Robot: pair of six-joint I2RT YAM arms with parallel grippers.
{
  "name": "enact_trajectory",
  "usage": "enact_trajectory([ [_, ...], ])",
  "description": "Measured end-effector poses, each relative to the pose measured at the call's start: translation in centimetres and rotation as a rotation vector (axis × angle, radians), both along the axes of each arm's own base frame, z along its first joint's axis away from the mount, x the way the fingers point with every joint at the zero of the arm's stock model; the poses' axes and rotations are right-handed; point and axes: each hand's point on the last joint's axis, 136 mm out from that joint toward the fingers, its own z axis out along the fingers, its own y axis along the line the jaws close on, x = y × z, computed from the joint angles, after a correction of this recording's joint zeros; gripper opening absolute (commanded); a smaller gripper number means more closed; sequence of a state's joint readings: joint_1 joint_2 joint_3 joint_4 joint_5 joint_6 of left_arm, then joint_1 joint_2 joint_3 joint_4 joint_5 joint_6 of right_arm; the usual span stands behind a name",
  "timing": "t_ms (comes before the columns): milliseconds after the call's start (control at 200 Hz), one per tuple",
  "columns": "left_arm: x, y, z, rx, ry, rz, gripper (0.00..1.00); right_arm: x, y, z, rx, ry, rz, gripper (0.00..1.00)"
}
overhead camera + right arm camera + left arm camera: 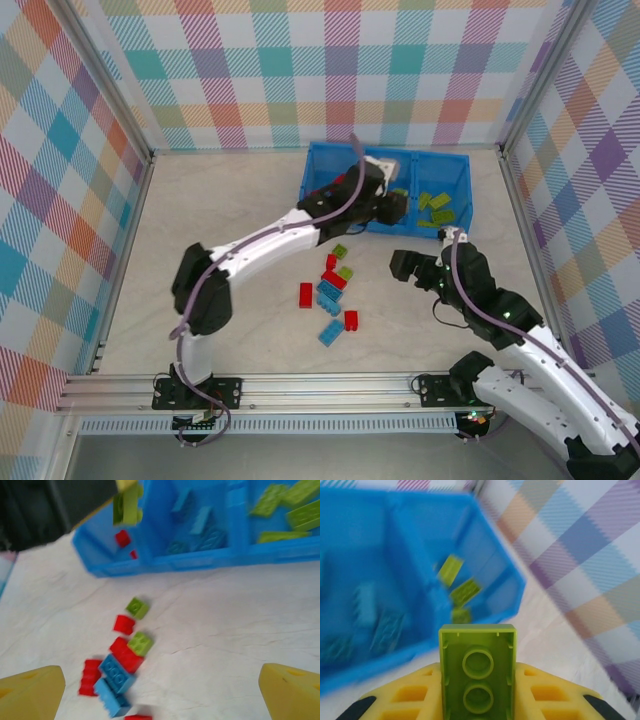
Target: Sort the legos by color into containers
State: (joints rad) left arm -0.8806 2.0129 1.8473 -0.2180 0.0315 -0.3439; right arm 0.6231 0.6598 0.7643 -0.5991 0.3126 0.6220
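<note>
Now, from above, the left gripper [398,207] hangs over the blue bin [460,160], about at its middle compartment. The sorted green bricks [435,208] lie in the right one. I judge the step in hand to be the drop of a green piece, so the arm should first go more to the right, well past the divider, come low, and only then let go, so that the piece does not bounce into the wrong compartment. The right gripper [405,268] waits above the table [220,220], just beside the loose bricks [330,290], and it should stay out of the way.

From the left wrist, the green brick [477,670] is clamped between the yellow fingers [410,695], with its hollow underside and two round tubes turned to the camera. It is upright and looks well seated. Beyond it, green pieces [465,591] lie in one end compartment and light blue bricks [385,625] in the next; this view is blurred.

From the right wrist, the right fingertips [35,692] stand wide apart and hold nothing. Red bricks [122,537] are in the left compartment. On the table a small pile [120,665] of red, light blue and green pieces waits, some touching one another.
</note>
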Motion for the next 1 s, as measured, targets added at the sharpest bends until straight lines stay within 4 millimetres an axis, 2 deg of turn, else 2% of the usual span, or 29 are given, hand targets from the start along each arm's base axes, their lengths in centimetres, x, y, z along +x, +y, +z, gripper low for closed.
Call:
enact_trajectory([
  [100, 1.8, -3.7, -0.9, -0.030, -0.056, -0.047, 0.23, -0.2, -1.5, 0.4, -0.024, -0.028, -0.055, 1.00],
  [245, 4.4, -7.1, -4.7, -0.024, -0.105, -0.069, 0.26, -0.7, -2.7, 0.3, -0.051, -0.031, -0.092, 1.00],
  [335, 5.7, -8.6, -6.7, -0.016, -0.129, -0.072, 0.30, -0.9, -3.2, 0.1, -0.063, -0.026, -0.101, 1.00],
  [460, 6.5, -9.8, -8.6, -0.004, -0.148, -0.082, 0.42, -1.4, -3.6, -0.1, -0.071, -0.018, -0.106, 1.00],
  [590, 6.4, -10.2, -8.6, 0.002, -0.170, -0.089, 0.59, -1.7, -3.8, -0.2, -0.067, -0.010, -0.111, 1.00],
  [790, 5.6, -10.6, -7.2, -0.021, -0.192, -0.103, 0.60, -1.8, -3.9, -0.4, -0.065, 0.000, -0.115, 1.00],
  [885, 3.9, -8.9, -6.9, -0.007, -0.178, -0.108, 0.59, -1.8, -3.8, -0.7, -0.073, 0.011, -0.112, 1.00],
  [935, 2.6, -7.3, -6.4, -0.003, -0.176, -0.109, 0.59, -1.8, -3.8, -0.9, -0.081, 0.022, -0.109, 1.00],
  [1000, 0.6, -4.8, -4.8, -0.012, -0.186, -0.109, 0.59, -1.8, -3.5, -1.4, -0.093, 0.043, -0.095, 1.00],
])
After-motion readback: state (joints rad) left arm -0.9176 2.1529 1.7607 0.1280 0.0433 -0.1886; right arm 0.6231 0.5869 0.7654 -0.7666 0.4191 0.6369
